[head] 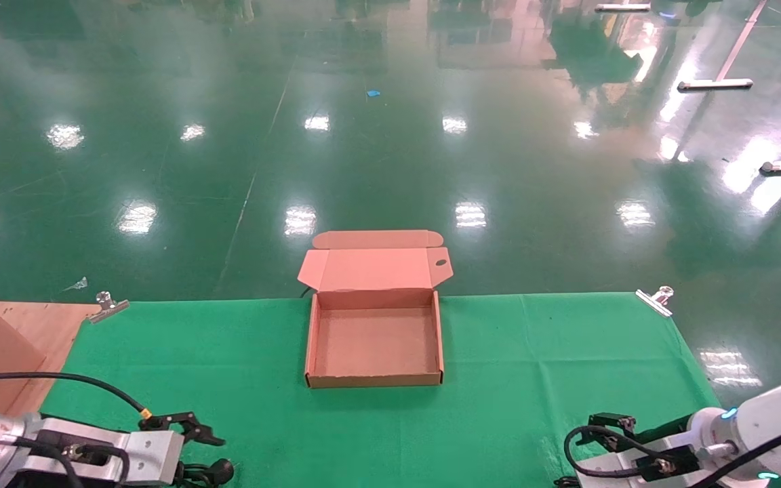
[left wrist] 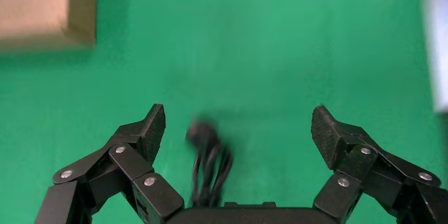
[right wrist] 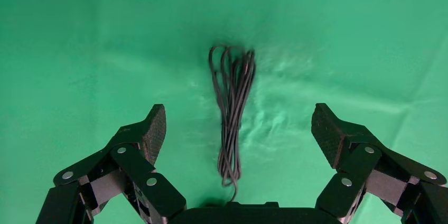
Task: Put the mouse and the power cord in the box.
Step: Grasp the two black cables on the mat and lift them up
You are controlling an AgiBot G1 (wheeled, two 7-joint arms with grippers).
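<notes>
Box [head: 375,379] — shallow square brown cardboard mailer, hinged lid thrown back with its rounded tuck flap and small hole showing. Stands at the far middle of the green cloth-covered worktop [head: 553,366]. Interior bare; nothing packed yet.

Power cord [left wrist: 208,160] — black rubbery cable with a chunky dark plug end, lying on the cloth directly between the spread fingers in the left wrist view. Blurred, so the loops cannot be counted.

Thin black wire bundle [right wrist: 232,113] — slim loops gathered lengthwise on the rumpled cloth in the right wrist view; judged to be the mouse's lead. The mouse body itself is not visible in any view.

Left gripper [left wrist: 238,123] — low at the near left edge of the worktop, jaws released and wide, straddling the cord.

Right gripper [right wrist: 238,123] — low at the near right edge, jaws likewise released and wide, over the wire bundle.

Handling note — the step in hand looks like a first pick-up. Centre the jaws across the gathered loops rather than a single strand, close low against the cloth, and lift clear of the box wall before carrying over.
</notes>
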